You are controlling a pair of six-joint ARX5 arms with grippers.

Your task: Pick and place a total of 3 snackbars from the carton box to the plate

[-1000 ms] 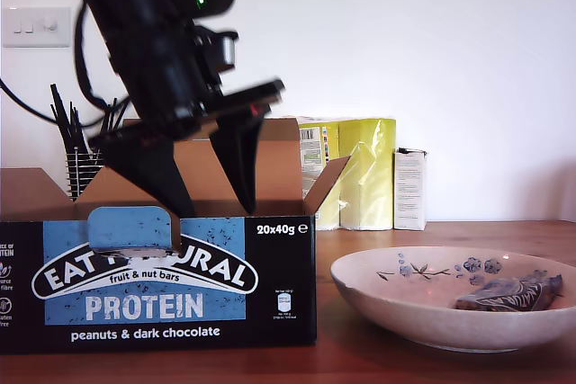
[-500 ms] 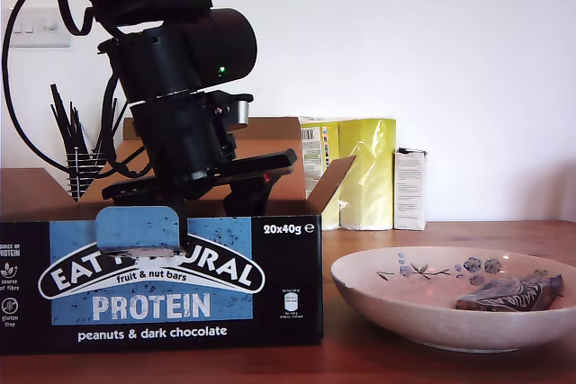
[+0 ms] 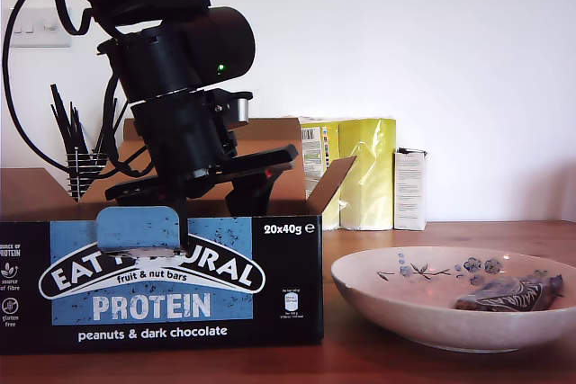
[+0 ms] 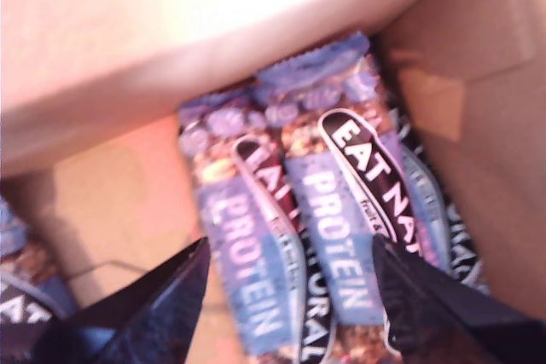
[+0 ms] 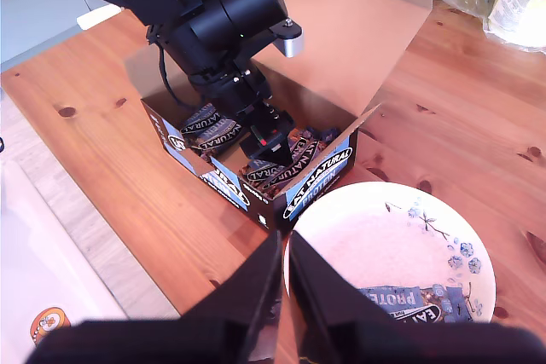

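My first gripper [image 4: 286, 296] is inside the carton box [image 3: 180, 281], its jaws spread wide and holding nothing. The snackbars [image 4: 333, 236] lie directly under it, long axis running along the gap between the two fingers. My second gripper [image 5: 284, 296] is closed and empty, high above the plate [image 5: 341, 236], which holds one bar.

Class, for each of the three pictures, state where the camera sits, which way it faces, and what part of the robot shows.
Exterior view: table height, facing the printed cardboard carton box and an arm above it.
First wrist view: inside the box, looking down on blue-wrapped snackbars between my first gripper.
Second wrist view: high above, looking down past my second gripper.
Shared: cream flowered plate, box.
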